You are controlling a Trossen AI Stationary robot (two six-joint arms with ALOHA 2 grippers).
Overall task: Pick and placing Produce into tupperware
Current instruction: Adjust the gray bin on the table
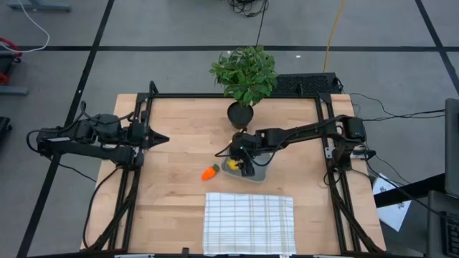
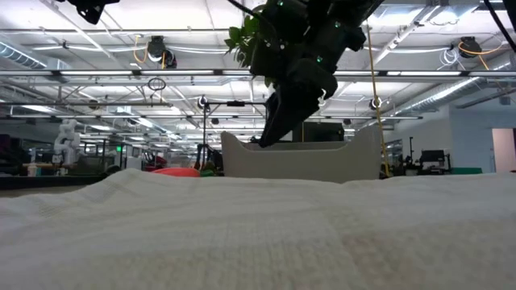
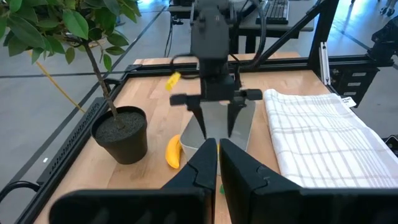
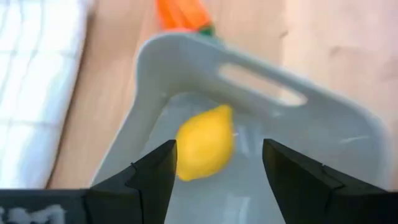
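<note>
No brand, label or writing could be read in any view. In the high view the right gripper (image 1: 244, 159) hung at frame centre over the tupperware (image 1: 256, 174), its fingers (image 4: 152, 177) spread apart and holding nothing. The lemon (image 4: 206, 142) lay inside the container between them. The carrot (image 1: 209, 172) lay on the table (image 1: 172, 136) just left of the tupperware; the banana (image 3: 173, 152) lay beside it near the potted plant (image 1: 244, 75). The left gripper (image 1: 162, 137) waited at left, fingers pressed together. The checked cloth (image 1: 249, 222) lay at lower centre.
</note>
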